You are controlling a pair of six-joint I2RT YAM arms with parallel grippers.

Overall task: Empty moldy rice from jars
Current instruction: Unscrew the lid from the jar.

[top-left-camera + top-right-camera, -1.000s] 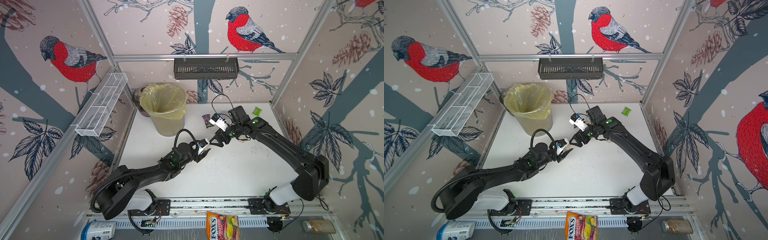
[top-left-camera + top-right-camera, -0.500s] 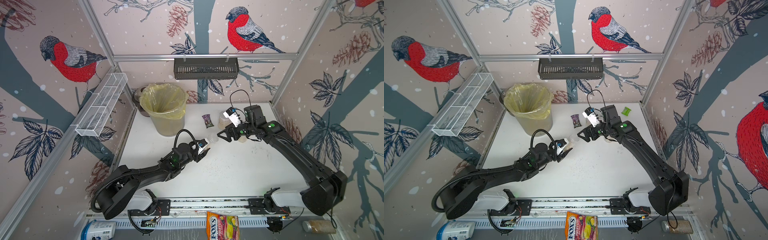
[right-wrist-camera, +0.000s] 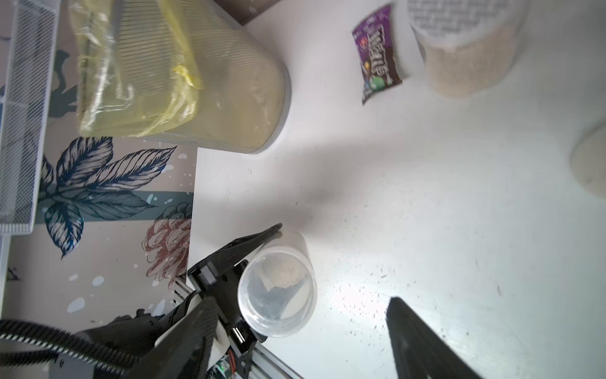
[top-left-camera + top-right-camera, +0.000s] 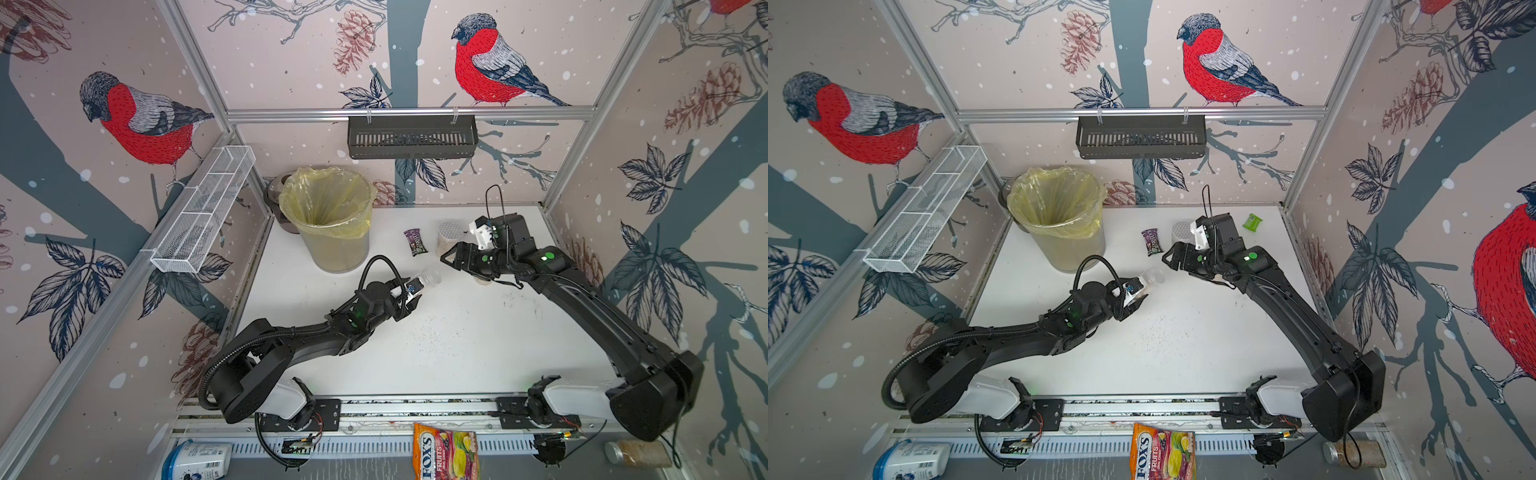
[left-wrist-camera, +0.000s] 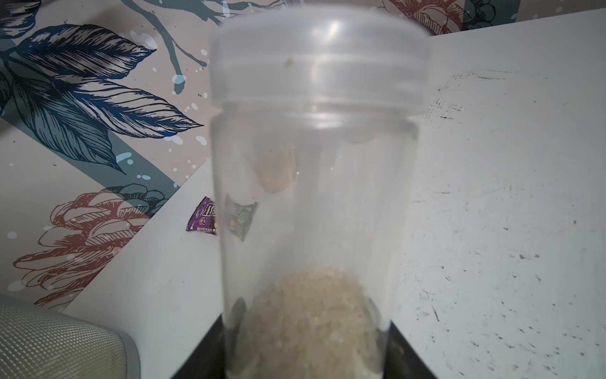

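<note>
The left gripper (image 4: 410, 293) is pressed shut on the base end of a slim clear jar (image 4: 428, 277). The jar is pinched between its fingers and is tilted, with the lid end pointed away from the arm and toward the right gripper (image 4: 449, 258). In the left wrist view the clear lid (image 5: 319, 55) is seen seated on the jar. A small heap of moldy rice (image 5: 311, 315) is gathered at the base end, next to the fingers, and the rest of the jar is clear.

The right gripper is held with its jaws spread wide and nothing between them. It is near the jar's lid but apart from it.

Just behind the right gripper a wider jar (image 4: 450, 237) with a dotted silver lid is stood upright on the white table (image 4: 457, 353), and pale grains are seen through its wall. A purple candy wrapper (image 4: 415, 242) is laid just beside it, between it and the mesh bin (image 4: 334, 253), which is lined with a yellow bag (image 4: 328, 195) at the far left of the table.

A pale round shape (image 4: 482, 281) is partly hidden under the right arm. It may be a third jar, but that cannot be told for sure.

A green wrapper (image 4: 1252, 221) is seen by the far right corner. Dark specks (image 3: 360, 295) are scattered over the table near the held jar.
</note>
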